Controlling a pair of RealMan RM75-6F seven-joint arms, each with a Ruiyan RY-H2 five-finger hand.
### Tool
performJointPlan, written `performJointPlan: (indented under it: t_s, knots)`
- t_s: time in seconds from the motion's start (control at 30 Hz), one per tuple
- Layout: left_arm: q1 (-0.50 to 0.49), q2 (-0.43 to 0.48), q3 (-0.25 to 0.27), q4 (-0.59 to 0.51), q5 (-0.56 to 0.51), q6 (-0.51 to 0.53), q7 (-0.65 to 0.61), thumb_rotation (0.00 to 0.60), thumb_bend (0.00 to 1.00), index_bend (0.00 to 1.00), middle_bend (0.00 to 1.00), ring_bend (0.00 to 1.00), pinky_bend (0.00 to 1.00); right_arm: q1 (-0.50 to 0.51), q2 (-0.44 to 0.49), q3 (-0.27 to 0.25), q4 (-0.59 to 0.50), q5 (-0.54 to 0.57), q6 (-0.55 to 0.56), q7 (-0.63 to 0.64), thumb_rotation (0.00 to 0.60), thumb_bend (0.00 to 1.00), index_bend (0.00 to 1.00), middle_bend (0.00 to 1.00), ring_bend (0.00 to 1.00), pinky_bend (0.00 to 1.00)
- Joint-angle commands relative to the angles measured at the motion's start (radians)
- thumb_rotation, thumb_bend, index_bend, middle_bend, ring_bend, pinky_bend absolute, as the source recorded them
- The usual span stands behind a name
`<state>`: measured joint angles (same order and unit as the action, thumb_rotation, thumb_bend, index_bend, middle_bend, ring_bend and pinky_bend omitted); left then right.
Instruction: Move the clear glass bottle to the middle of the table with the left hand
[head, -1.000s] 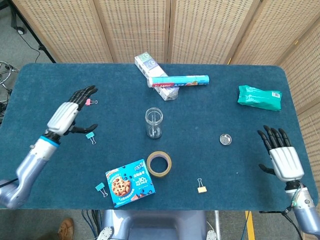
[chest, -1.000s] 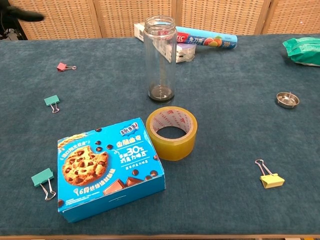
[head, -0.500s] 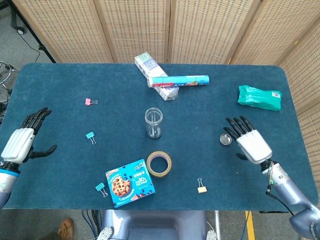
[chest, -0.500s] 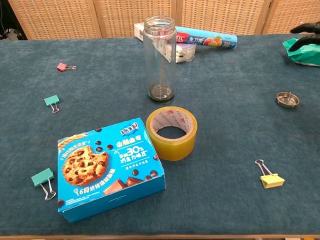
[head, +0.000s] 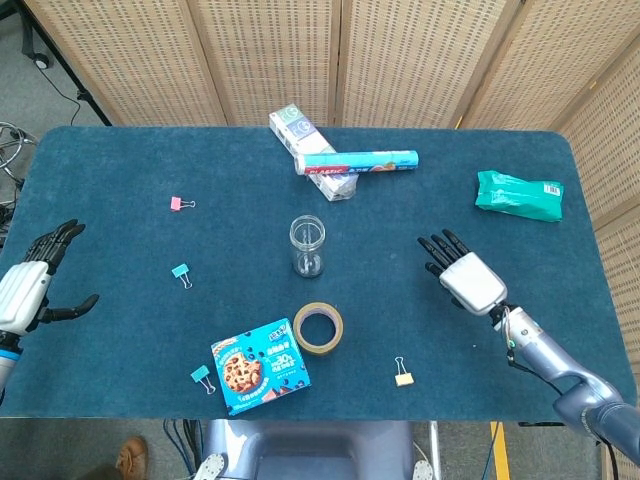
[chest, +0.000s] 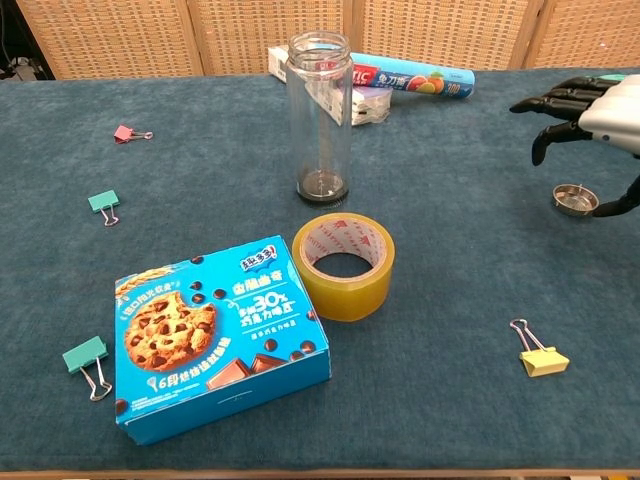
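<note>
The clear glass bottle (head: 308, 245) stands upright and lidless near the middle of the blue table (head: 120, 160); the chest view shows the bottle (chest: 320, 118) behind the tape roll. My left hand (head: 27, 287) hangs open at the table's far left edge, well away from the bottle and out of the chest view. My right hand (head: 462, 276) is open with fingers spread, hovering right of the bottle over the small metal lid (chest: 575, 198); in the chest view the right hand (chest: 590, 112) holds nothing.
A yellow tape roll (head: 318, 327) and a blue cookie box (head: 260, 366) lie in front of the bottle. Behind it are a white box (head: 300, 135) and a plastic-wrap roll (head: 358, 161). A green packet (head: 519, 194) lies far right. Several binder clips are scattered, one yellow (head: 403, 375).
My left hand has drawn back from the pink clip to the table's left edge. My right hand has moved in from the right edge toward the centre, over the metal lid.
</note>
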<state>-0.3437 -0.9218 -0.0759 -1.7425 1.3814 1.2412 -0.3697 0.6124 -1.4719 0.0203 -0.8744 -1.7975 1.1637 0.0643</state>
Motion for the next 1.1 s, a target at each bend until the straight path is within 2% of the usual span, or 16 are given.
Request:
performJointPlan:
  t_s: [0.03,0.3,0.67,0.83,1.0,1.1]
  knots:
    - [0.005,0.002,-0.001,0.001,0.005,0.004,-0.007,0.6,0.25,0.0,0.0,0.0,0.0,0.009,-0.022,-0.01,0.033,0.005,-0.002,0.022,0.6,0.0,0.34,0.0,0.0,0.0]
    - [0.016,0.004,-0.004,0.008,0.014,0.005,-0.021,0.6,0.25,0.0,0.0,0.0,0.0,0.04,-0.052,-0.025,0.118,0.001,0.008,0.008,0.6,0.01,0.39,0.0,0.0,0.0]
    - [0.022,0.006,-0.01,0.01,0.03,0.007,-0.038,0.6,0.25,0.0,0.0,0.0,0.0,0.064,-0.07,-0.044,0.165,0.009,-0.006,0.001,0.6,0.05,0.44,0.0,0.0,0.0]
    - [0.026,0.009,-0.014,0.019,0.036,0.007,-0.061,0.6,0.25,0.0,0.0,0.0,0.0,0.075,-0.094,-0.051,0.202,0.024,-0.029,0.005,0.6,0.14,0.46,0.0,0.0,0.0]
    - [0.028,0.01,-0.016,0.026,0.044,0.007,-0.075,0.6,0.25,0.0,0.0,0.0,0.0,0.077,-0.11,-0.06,0.228,0.036,-0.034,0.013,0.6,0.34,0.48,0.0,0.0,0.0]
    - [0.028,0.01,-0.017,0.028,0.046,0.006,-0.079,0.6,0.25,0.0,0.0,0.0,0.0,0.078,-0.115,-0.064,0.237,0.039,-0.033,0.019,0.6,0.39,0.49,0.0,0.0,0.0]
